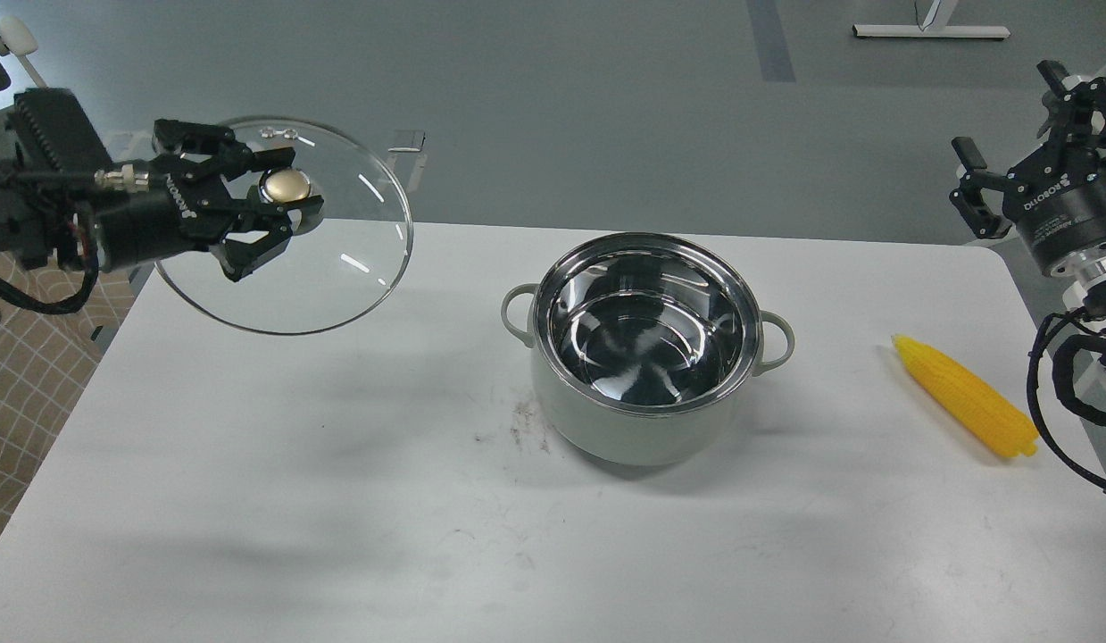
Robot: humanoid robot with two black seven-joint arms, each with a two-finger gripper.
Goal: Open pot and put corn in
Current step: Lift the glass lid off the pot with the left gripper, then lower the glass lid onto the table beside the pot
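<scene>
Standing near the middle of the white table [249, 500], the round pale grey-green pot [646, 353] with shiny steel interior and two small loop handles is uncovered, nothing inside it. Well to the left of the pot, beyond the table's far-left corner, the left gripper [280, 198] is clamped on the gold knob [286, 186] of the round clear glass lid [338, 268], holding the lid tilted in the air, clear of the table. To the right of the pot, well apart from it, the bright yellow tapered corn cob [963, 395] lies flat near the table's right edge, narrow end pointing away. Further right of the pot and raised above the table edge, the right gripper [1008, 192] touches nothing; its fingers are spread wide apart. Dark scuff marks [524, 427] sit on the table just left of the pot's base. Nothing stands between cob and pot.
</scene>
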